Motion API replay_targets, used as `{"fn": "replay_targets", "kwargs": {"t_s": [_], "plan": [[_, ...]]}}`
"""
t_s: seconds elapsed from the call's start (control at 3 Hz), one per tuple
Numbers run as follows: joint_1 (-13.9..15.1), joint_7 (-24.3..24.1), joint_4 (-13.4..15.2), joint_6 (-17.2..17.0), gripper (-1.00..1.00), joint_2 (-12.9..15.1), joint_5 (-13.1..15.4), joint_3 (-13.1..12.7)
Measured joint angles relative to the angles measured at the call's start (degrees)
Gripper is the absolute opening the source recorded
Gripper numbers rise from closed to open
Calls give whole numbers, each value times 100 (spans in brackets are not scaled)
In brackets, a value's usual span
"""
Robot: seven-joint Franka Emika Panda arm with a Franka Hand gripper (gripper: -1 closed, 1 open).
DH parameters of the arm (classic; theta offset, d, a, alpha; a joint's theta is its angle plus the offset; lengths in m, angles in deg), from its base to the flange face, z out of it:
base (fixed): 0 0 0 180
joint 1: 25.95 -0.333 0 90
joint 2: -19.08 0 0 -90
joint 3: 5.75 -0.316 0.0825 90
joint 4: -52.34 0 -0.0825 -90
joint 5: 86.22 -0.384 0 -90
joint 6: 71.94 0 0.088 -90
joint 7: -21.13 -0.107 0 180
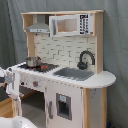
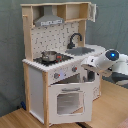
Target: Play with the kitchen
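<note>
The kitchen [image 1: 65, 70] stands upright on a wooden floor [image 2: 15, 119] before a grey curtain [image 1: 10, 35] in both exterior views, with a small pot [image 2: 49, 55] on its stovetop, a black faucet [image 1: 85, 59] arching over the grey sink [image 1: 74, 73], and a range hood [image 2: 48, 20] above. The white arm [image 2: 102, 62] (a blue light glows on it) reaches in from the second exterior view's right, at the kitchen's front by the knobs [image 2: 56, 75] and just above the oven door [image 2: 67, 100]. The gripper [image 1: 12, 86] appears at the first exterior view's left edge, near the kitchen's corner, but whether its fingers are spread or closed I cannot tell.
</note>
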Motion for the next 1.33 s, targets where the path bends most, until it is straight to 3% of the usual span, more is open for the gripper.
{"fn": "replay_targets", "kwargs": {"t_s": [0.67, 1.33], "plan": [[324, 612, -60, 448, 100, 1029, 0, 18], [648, 1251, -320, 767, 100, 1999, 0, 15]]}}
